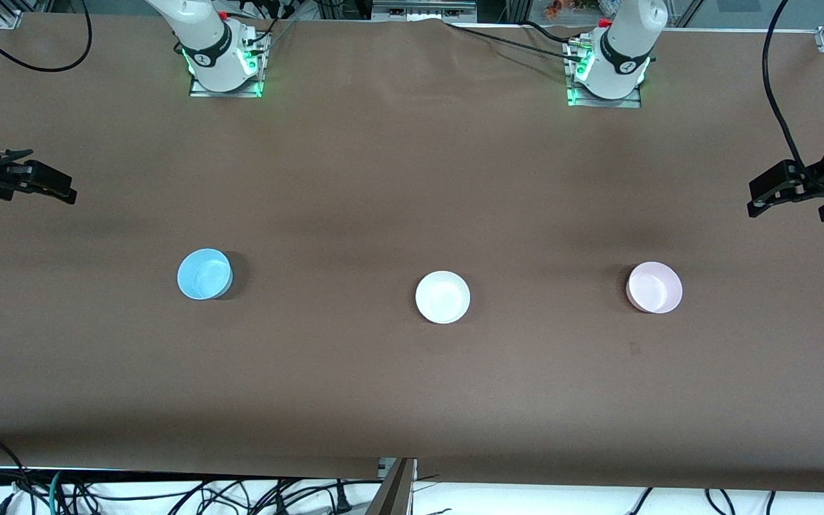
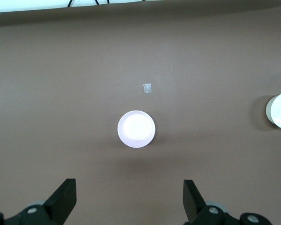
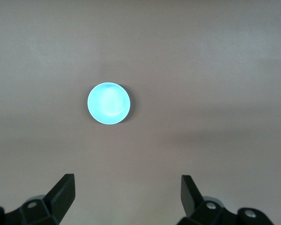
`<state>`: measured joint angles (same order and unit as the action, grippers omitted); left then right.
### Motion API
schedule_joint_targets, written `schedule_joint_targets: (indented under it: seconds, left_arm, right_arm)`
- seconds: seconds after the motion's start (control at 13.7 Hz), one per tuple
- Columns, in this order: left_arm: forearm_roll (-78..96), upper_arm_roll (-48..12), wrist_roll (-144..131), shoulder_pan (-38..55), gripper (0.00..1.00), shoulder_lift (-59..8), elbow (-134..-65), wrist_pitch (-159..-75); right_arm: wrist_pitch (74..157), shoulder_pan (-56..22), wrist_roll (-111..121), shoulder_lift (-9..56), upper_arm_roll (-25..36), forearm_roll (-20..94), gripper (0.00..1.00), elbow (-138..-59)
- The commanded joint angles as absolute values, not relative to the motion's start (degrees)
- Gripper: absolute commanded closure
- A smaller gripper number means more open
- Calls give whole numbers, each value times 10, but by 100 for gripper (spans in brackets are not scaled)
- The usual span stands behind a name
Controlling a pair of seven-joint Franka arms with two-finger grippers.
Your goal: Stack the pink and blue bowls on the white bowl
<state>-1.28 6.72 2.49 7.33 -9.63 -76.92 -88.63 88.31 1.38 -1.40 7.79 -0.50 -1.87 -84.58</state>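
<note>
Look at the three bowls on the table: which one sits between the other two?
The white bowl. It sits mid-table, with the blue bowl toward the right arm's end and the pink bowl toward the left arm's end.

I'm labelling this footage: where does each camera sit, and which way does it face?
Front view: high across the table, facing both arm bases; blue bowl, white bowl, pink bowl in a row.
Left wrist view: looks down past the open left gripper at the pink bowl; the white bowl shows at its edge.
Right wrist view: looks down past the open right gripper at the blue bowl.
</note>
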Motion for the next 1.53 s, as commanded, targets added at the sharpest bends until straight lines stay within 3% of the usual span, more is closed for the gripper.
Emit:
schedule_joint_targets:
  seconds: [0.0, 0.22, 0.66, 0.8, 1.02, 1.24, 1.46]
  left_arm:
    - [-19, 67, 25, 77, 0, -85, -794, -906]
    - [-22, 67, 17, 77, 0, -125, -792, -940]
    - [-17, 66, 17, 52, 0, -273, -802, -1067]
    - [-11, 64, 25, 30, 0, -287, -856, -1124]
    - [50, 62, 80, 2, 1, -281, -990, -1252]
    - [51, 63, 84, -3, 1, -283, -1032, -1271]
    - [51, 63, 85, -4, 1, -286, -1095, -1341]
  right_arm:
    - [874, 18, -11, 79, -9, -25, 0, -836]
    - [874, 18, -11, 79, -9, -25, 0, -836]
    - [877, 18, -12, 80, -8, -24, 0, -836]
    - [875, 15, -12, 98, -10, -27, 0, -837]
    - [872, 19, -25, 109, -9, -18, 0, -843]
    - [869, 19, -19, 125, -8, -18, 0, -844]
    - [878, 20, -24, 159, -6, -1, 0, -839]
